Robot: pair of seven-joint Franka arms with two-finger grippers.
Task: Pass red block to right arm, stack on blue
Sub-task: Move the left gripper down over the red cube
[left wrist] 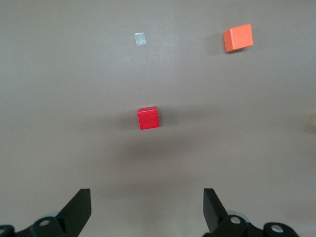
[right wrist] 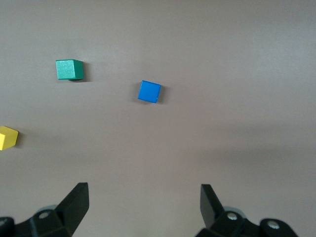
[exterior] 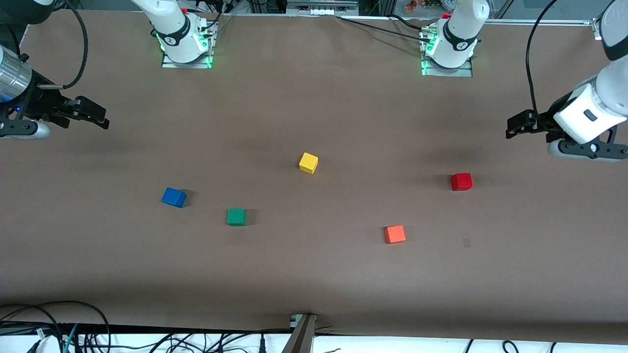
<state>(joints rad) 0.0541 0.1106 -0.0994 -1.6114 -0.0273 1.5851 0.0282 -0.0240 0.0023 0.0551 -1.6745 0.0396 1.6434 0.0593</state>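
The red block [exterior: 461,181] sat flat on the brown table [exterior: 314,274] toward the left arm's end, resting on one face. As a cube it had no long axis; in the front view its edges were turned only slightly off the table's edges. With the yellow cube [exterior: 308,163] as clock centre in the front view, the red block lay at about three to four o'clock, the orange cube [exterior: 395,234] near four to five, the green cube [exterior: 236,216] near seven to eight, and the blue cube [exterior: 173,197] near eight.

The left gripper [exterior: 512,126] hung in the air over bare table, its fingers [left wrist: 79,210] spread wide and holding nothing. The red block lay well apart from it, at about seven o'clock from the fingertips in the front view.

The right gripper [exterior: 100,117] hovered over the right arm's end, jaws likewise spread and empty. The blue cube was at roughly four to five o'clock from it, also well apart.
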